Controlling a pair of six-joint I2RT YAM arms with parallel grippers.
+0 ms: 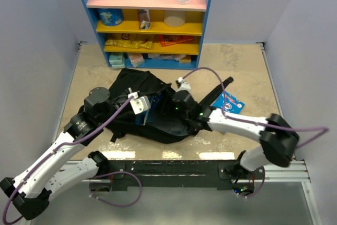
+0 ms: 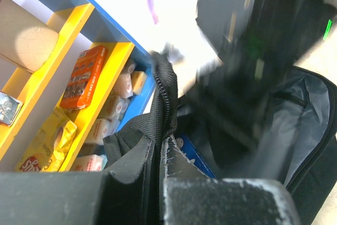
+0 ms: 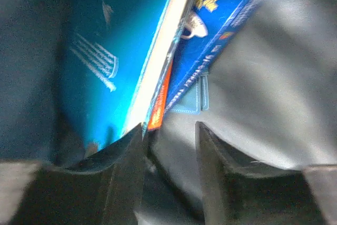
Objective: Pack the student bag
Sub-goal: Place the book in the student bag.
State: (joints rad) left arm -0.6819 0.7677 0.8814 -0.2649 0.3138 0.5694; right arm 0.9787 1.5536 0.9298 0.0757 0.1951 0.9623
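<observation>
Large black soft fabric student bag (image 1: 138,81) lies mid beige worktop (image 1: 89,67). Left end effector (image 2: 159,148) is clenched on the bag's zip rim, likely to hold the mouth open. Right end effector (image 3: 168,130) sits inside the bag, released, grasping nothing. Thin teal book (image 3: 105,61) and glossy blue book (image 3: 216,30) lean just ahead against the lining. Wrist views are blurred and titles unreadable; the arms hide the bag's pocket.

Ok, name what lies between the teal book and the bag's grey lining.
In the right wrist view, a blue picture-covered book stands between the teal book and the student bag's grey lining.
</observation>
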